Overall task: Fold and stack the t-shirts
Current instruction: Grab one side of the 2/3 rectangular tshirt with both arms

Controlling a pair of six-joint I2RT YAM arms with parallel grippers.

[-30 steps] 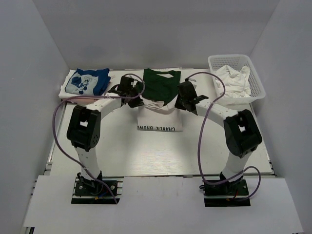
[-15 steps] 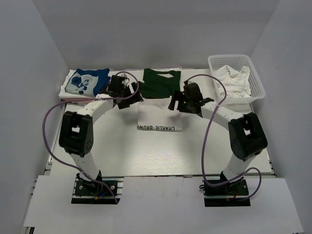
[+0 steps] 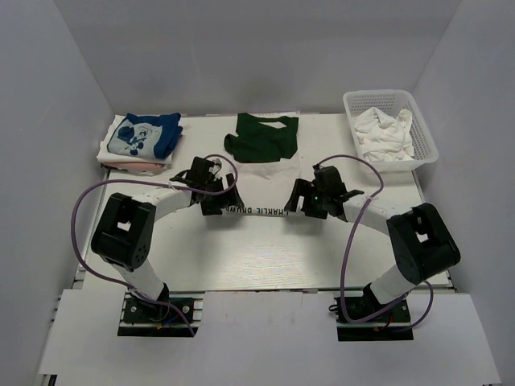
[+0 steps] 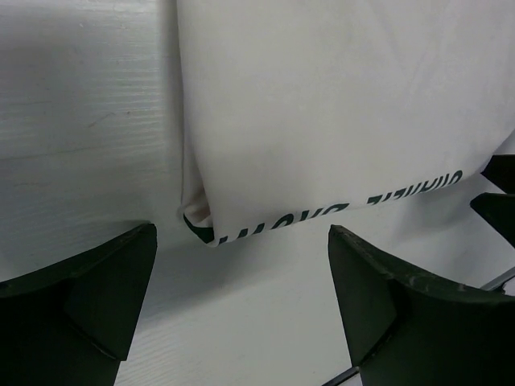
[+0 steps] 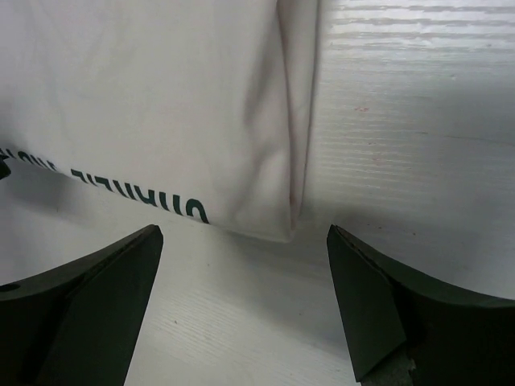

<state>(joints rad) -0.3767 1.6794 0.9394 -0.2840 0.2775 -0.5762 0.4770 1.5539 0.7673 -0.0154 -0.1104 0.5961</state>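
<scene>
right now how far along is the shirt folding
Done: folded blue cartoon shirt tops the far-left stack. In hand: the green-and-white shirt lies part-folded, left tool and right tool open over its near corners. Left: finish it, stack it, then the crumpled clothes in the basket.

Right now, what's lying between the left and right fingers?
The lettered near hem of the Charlie Brown shirt spans from the left gripper to the right gripper; the top view shows it.

Left hand (image 3: 214,206), right hand (image 3: 301,207) newly open
</scene>
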